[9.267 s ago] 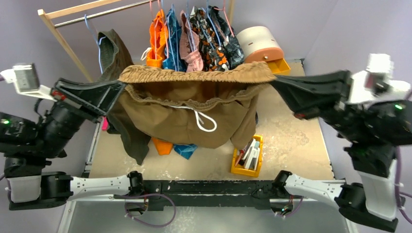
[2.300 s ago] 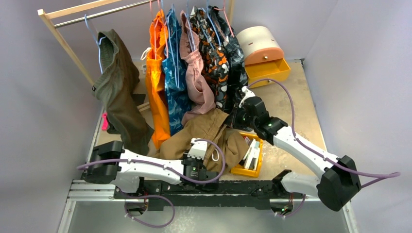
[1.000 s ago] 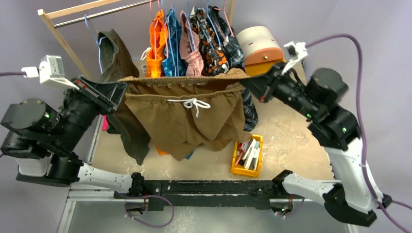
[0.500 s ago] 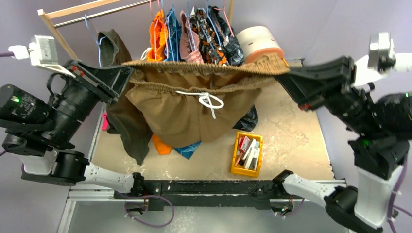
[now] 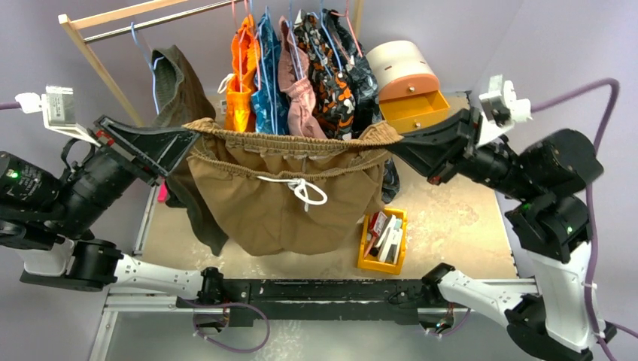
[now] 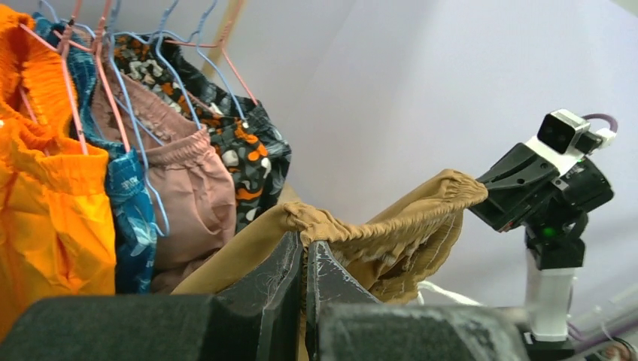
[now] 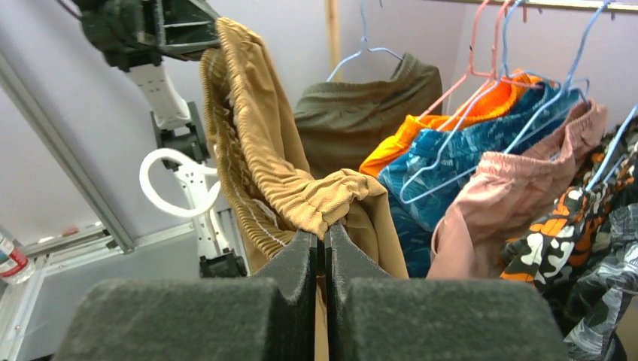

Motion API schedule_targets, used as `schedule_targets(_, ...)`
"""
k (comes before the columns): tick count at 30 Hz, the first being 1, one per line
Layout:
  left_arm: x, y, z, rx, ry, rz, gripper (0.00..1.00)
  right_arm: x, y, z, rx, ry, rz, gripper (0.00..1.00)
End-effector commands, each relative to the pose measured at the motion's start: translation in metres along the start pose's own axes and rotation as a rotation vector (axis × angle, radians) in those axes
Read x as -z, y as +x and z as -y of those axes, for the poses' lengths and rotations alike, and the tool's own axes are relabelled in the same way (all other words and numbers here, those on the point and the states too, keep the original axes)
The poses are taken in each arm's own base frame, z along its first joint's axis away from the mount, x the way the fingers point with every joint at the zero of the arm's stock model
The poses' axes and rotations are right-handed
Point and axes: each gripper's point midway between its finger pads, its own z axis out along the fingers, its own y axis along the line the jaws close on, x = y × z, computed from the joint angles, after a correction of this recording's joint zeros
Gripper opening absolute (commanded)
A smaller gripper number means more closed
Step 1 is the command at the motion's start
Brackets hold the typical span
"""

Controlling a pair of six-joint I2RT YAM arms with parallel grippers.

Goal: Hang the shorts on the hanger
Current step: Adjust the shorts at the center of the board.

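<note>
The tan-brown shorts (image 5: 286,203) hang in the air in front of the clothes rail, waistband up, with the white drawstring (image 5: 305,192) dangling at the front. My left gripper (image 5: 186,137) is shut on the left end of the waistband, and its closed jaws pinch gathered elastic (image 6: 306,242) in the left wrist view. My right gripper (image 5: 393,144) is shut on the right end, the fabric bunched above the closed jaws (image 7: 324,229). The waistband sags slightly between the two grips. The hanger is hidden; the light-blue hangers on the rail all carry other garments.
The wooden clothes rail (image 5: 150,19) holds a dark olive garment (image 5: 177,83), orange shorts (image 5: 242,60) and several patterned ones just behind the waistband. A yellow bin (image 5: 385,241) stands on the table (image 5: 451,226). A round white and orange box with a yellow drawer (image 5: 417,113) is at the back right.
Since half a second ago the right gripper has moved inward to the left, so the waistband is less stretched and hangs a little lower. Both grips have held.
</note>
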Motion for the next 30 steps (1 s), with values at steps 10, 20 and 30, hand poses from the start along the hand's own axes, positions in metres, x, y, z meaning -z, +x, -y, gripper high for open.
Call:
schedule_targets(10, -0.024, 0.122, -0.046, -0.279, -0.298, -0.115, 0.00, -0.017, 0.143, 0.122, -0.162, 0.487, -0.233, 0.00)
schedule_targets(20, -0.025, 0.210, -0.098, -0.355, -0.484, -0.143, 0.00, 0.002, 0.235, 0.153, -0.275, 0.656, -0.341, 0.00)
schedule_targets(30, -0.064, 0.297, -0.155, -0.435, -0.591, -0.399, 0.00, 0.008, 0.259, 0.156, -0.288, 0.670, -0.369, 0.00)
